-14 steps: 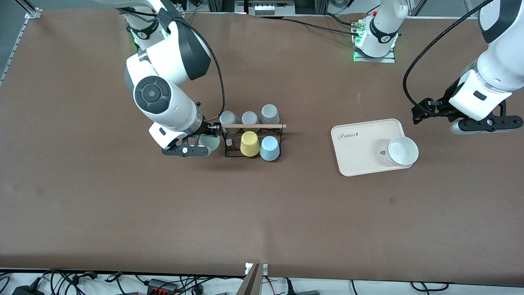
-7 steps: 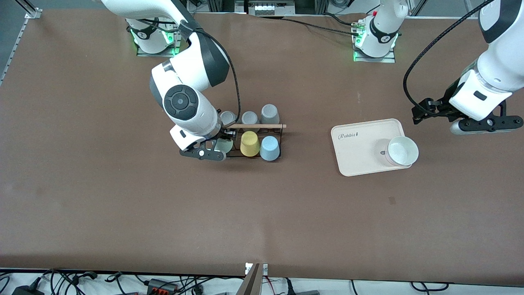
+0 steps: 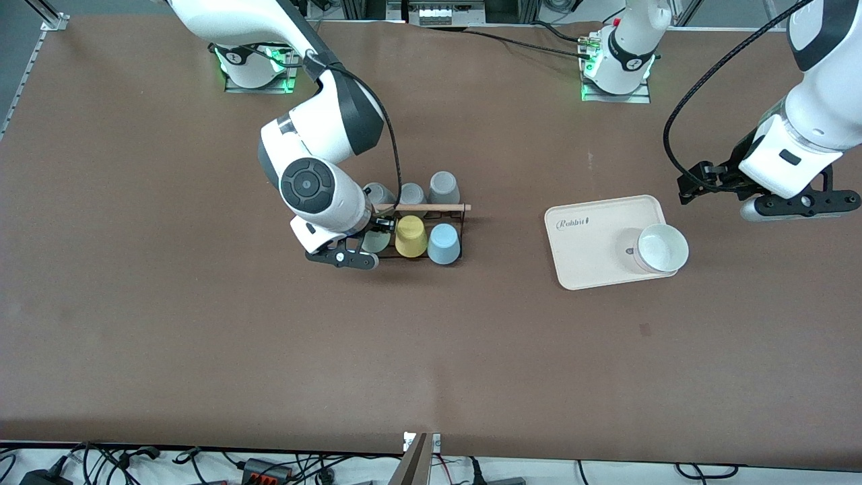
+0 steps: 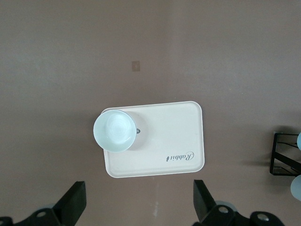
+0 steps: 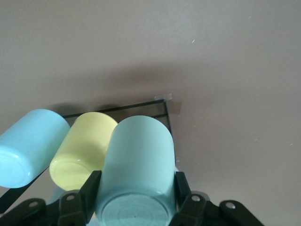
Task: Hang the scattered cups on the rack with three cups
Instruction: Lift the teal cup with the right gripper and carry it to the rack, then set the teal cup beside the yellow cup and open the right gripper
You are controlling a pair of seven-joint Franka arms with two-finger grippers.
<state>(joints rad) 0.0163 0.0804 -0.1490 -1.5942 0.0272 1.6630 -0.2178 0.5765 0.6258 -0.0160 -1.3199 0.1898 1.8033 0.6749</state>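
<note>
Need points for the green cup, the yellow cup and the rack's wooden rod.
green cup (image 5: pixel 137 160): right wrist view, middle of its side wall, between the right tool's fingers.
yellow cup (image 3: pixel 411 236): front view, middle of its body.
rod (image 3: pixel 431 207): front view, bare stretch of the rack's top bar.

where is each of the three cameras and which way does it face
Front view: high across the table, facing both arms; rack mid-table.
Left wrist view: above the cream tray and white bowl, looking down; open left gripper at its edge.
Right wrist view: at the rack, right gripper clamping the sage green cup.
Shared: front and right wrist views show the yellow cup.
</note>
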